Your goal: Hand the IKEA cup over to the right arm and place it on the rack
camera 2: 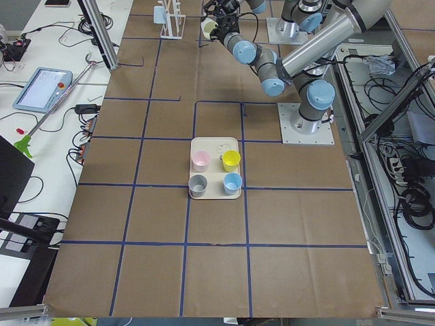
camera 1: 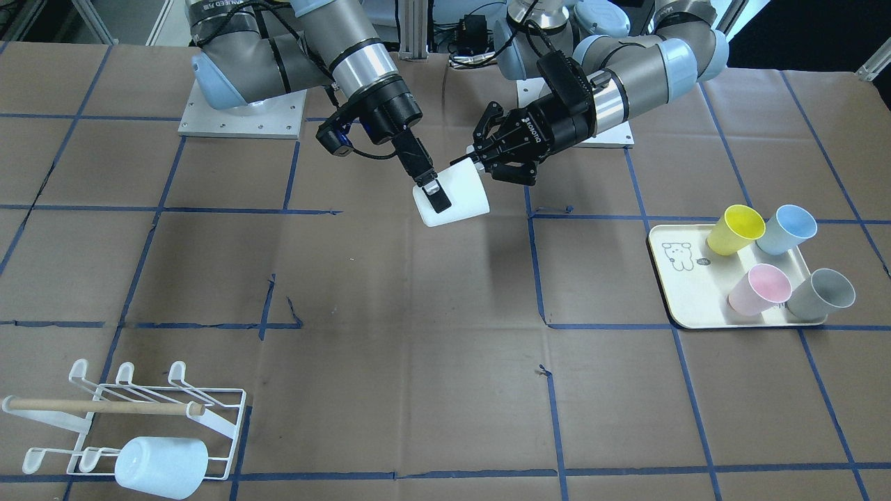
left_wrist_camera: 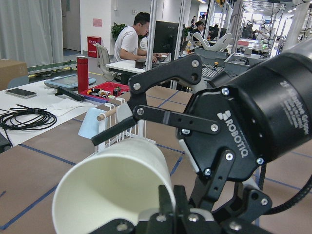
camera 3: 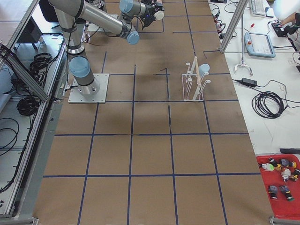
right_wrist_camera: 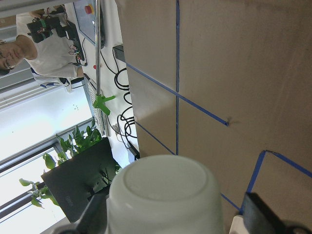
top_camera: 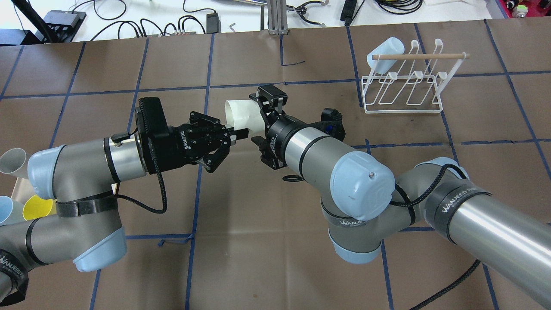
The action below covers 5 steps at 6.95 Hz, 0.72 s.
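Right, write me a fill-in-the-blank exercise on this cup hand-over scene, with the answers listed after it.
1. The left gripper pinches the white cup by its ____.
2. The white cup's mouth faces the left wrist camera; its base faces the ____ wrist camera.
3. The tray holds ____ cups.
4. The single cup hanging on the rack is pale ____.

Missing words: rim; right; four; blue.
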{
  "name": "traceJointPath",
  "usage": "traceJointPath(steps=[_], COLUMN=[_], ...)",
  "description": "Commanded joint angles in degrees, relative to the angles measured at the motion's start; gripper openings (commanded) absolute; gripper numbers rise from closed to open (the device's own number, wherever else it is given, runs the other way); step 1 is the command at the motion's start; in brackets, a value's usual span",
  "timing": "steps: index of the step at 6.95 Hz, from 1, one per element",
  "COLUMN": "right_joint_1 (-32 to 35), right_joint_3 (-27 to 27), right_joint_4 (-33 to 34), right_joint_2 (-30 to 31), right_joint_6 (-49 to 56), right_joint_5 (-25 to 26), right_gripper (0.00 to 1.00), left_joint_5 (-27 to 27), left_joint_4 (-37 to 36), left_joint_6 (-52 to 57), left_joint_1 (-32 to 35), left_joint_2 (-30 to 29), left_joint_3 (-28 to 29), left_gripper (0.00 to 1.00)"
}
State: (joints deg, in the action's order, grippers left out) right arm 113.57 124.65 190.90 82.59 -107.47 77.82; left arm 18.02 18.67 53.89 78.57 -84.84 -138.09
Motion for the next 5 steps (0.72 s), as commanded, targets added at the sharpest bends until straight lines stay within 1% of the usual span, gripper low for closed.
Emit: traceJointPath(steps=[1,2,4,5], right_joint_1=[0.1,0.1,0.1,0.1], right_joint_3=[0.0,0.0,0.0,0.0], right_joint_4=[0.2,0.3,0.5,0.8], right_joint_2=[0.0,0.0,0.1,0.1], right_joint_6=[0.2,0.2,0.2,0.3], right_joint_5=[-0.2,-0.2,-0.2,-0.2], right_gripper=[0.70,0.62,0.54,0.45], left_joint_5=[0.0,0.0,0.0,0.1], left_joint_4=[0.0,0.0,0.0,0.0], left_joint_6=[-0.8,-1.0,-1.0,-2.1], left_joint_1=[0.0,0.0,0.0,0.0], left_joint_2=[0.0,0.0,0.0,0.0], left_joint_3=[0.1,0.1,0.2,0.5], left_gripper=[0.00,0.00,0.00,0.36])
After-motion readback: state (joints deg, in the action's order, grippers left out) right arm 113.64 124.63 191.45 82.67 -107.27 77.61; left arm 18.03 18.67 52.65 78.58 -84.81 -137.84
